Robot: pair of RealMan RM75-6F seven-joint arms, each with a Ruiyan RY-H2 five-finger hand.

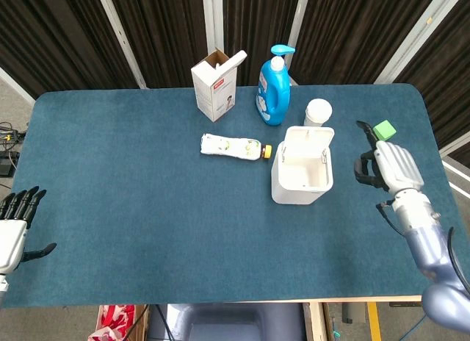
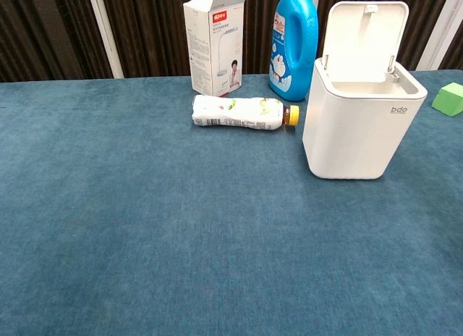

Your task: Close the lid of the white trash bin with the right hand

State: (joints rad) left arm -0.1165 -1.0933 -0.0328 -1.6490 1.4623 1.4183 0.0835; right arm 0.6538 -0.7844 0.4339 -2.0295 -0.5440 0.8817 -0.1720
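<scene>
The white trash bin (image 1: 299, 185) (image 2: 353, 133) stands right of the table's middle. Its lid (image 1: 308, 137) (image 2: 364, 40) is raised upright at the back, so the inside shows. My right hand (image 1: 391, 166) hovers over the table to the right of the bin, a clear gap away, holding nothing; one finger points toward the far edge and the others bend down. At the near left edge of the table my left hand (image 1: 13, 229) stays with fingers spread, empty. Neither hand shows in the chest view.
A small plastic bottle (image 1: 233, 146) (image 2: 242, 112) lies just left of the bin. Behind stand a white carton (image 1: 217, 85) (image 2: 214, 45), a blue detergent bottle (image 1: 273, 87) (image 2: 294, 39) and a white cup (image 1: 318, 111). A green cube (image 1: 384, 129) (image 2: 453, 98) sits just beyond my right hand.
</scene>
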